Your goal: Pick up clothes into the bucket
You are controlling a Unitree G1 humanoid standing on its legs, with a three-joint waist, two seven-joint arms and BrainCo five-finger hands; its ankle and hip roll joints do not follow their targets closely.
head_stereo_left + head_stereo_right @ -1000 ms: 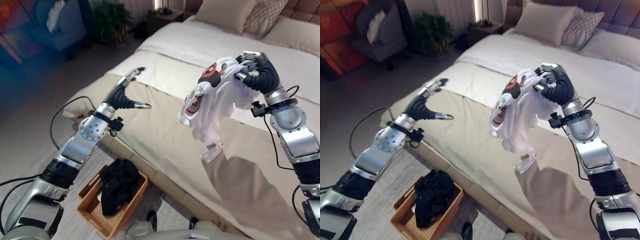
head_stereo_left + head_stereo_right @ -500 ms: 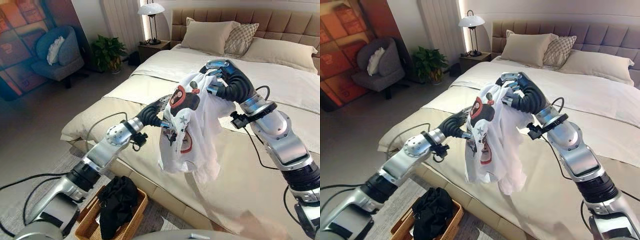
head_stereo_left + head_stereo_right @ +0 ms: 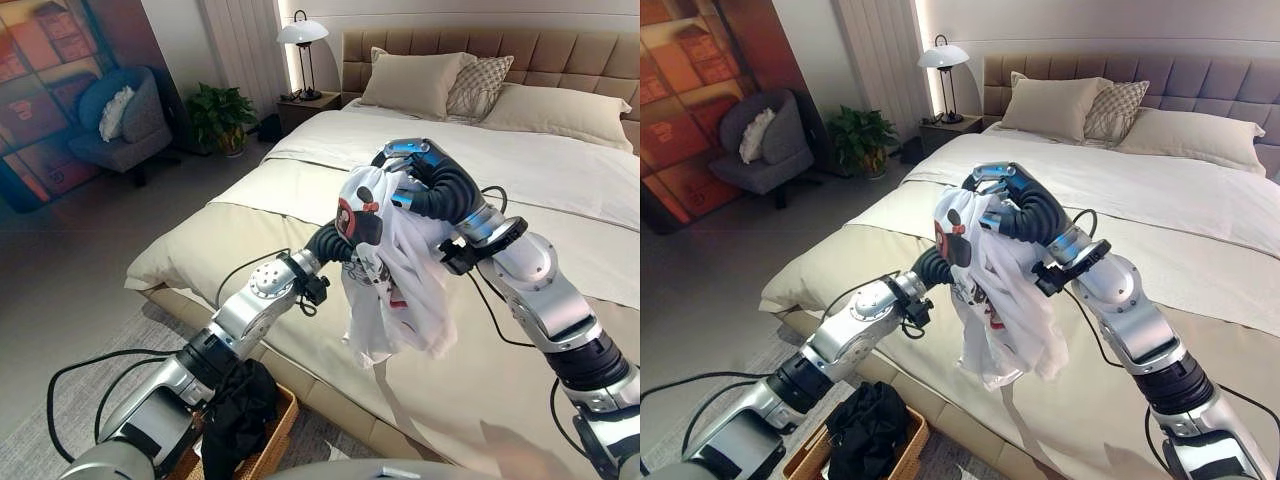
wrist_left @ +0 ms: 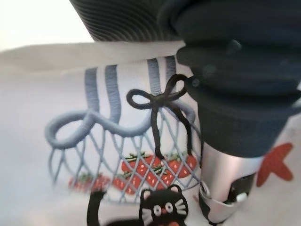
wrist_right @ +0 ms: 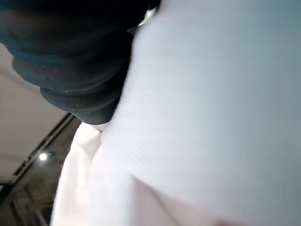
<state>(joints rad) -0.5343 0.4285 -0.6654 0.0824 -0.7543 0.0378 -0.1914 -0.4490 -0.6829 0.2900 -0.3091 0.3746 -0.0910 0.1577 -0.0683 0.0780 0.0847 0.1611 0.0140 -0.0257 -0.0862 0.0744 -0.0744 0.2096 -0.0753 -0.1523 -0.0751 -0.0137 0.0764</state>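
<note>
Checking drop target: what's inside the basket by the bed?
The wicker basket on the floor holds a bundle of black clothes that fills most of it. Anything under the bundle is covered. The white printed shirt hangs from the right hand over the bed.

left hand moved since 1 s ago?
Yes. The left hand went from hovering open above the bed, apart from the white shirt, across to the shirt; its fingers are now hidden behind the cloth.

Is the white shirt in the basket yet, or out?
Out. The white shirt hangs above the bed, gripped by the right hand; the basket holds dark clothes.
</note>
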